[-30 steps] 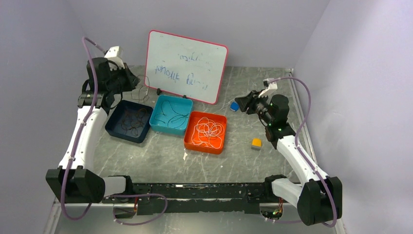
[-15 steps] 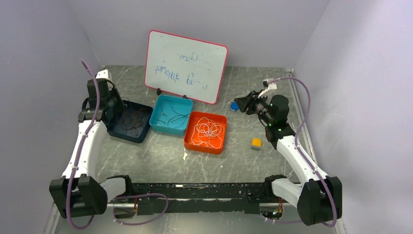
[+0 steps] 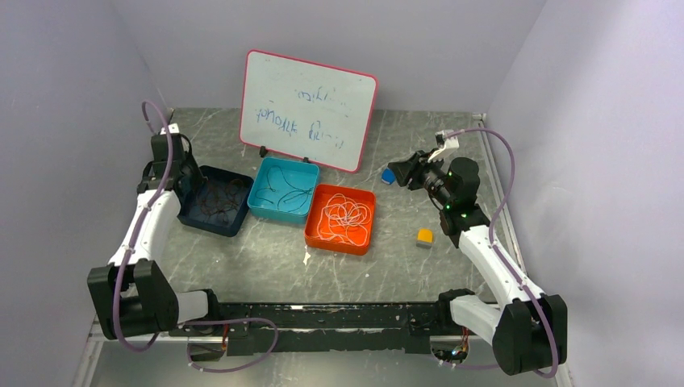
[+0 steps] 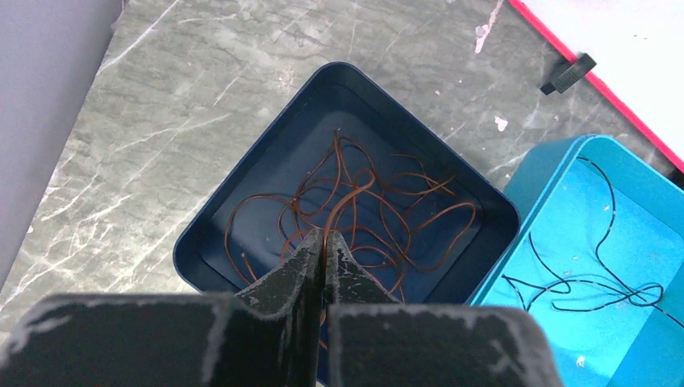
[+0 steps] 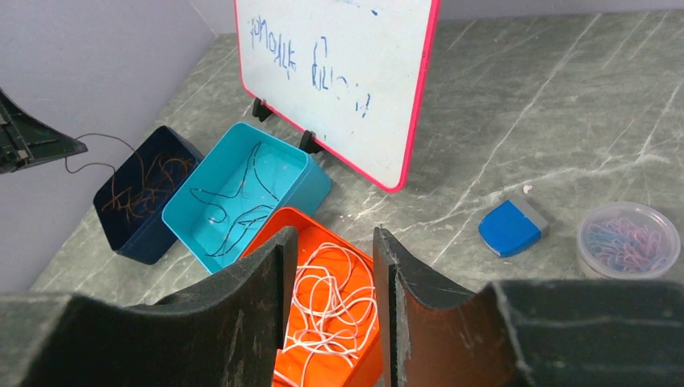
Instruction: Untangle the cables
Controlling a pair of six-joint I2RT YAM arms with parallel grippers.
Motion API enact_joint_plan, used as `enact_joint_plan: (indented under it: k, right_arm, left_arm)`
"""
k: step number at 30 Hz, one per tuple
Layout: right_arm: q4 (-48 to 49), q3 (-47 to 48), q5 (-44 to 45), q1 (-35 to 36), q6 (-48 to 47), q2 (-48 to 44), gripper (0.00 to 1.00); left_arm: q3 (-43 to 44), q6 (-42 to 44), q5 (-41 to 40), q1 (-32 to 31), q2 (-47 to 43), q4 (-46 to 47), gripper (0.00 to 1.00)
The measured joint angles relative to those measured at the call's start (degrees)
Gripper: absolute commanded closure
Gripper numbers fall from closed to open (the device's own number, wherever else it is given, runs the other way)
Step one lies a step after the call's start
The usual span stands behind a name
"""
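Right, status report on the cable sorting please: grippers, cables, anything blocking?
Left gripper shut on thin reddish-brown cable over the dark blue tray. Right gripper open, empty, aloft. White cables in orange tray, black cable in teal tray. Nothing blocking.

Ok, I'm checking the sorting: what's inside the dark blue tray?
Loose loops of reddish-brown cables lie in the dark blue tray; one runs up into the shut left gripper. The gripper's fingers cover the tray's near edge, so anything there is hidden.
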Motion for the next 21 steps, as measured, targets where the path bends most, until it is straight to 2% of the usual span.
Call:
enact_joint_plan:
  k: [6,21]
  right_arm:
    - [0.0,0.0,0.1,0.0,-0.1,0.0,0.57]
    - [-0.5,0.0,0.7,0.0,-0.3,-0.3,0.57]
  left_arm:
    - [0.4,0.6,0.7,1.3,2.6,1.2,0.93]
    - [5.0,0.7,1.1,1.8,2.6,2.7,0.93]
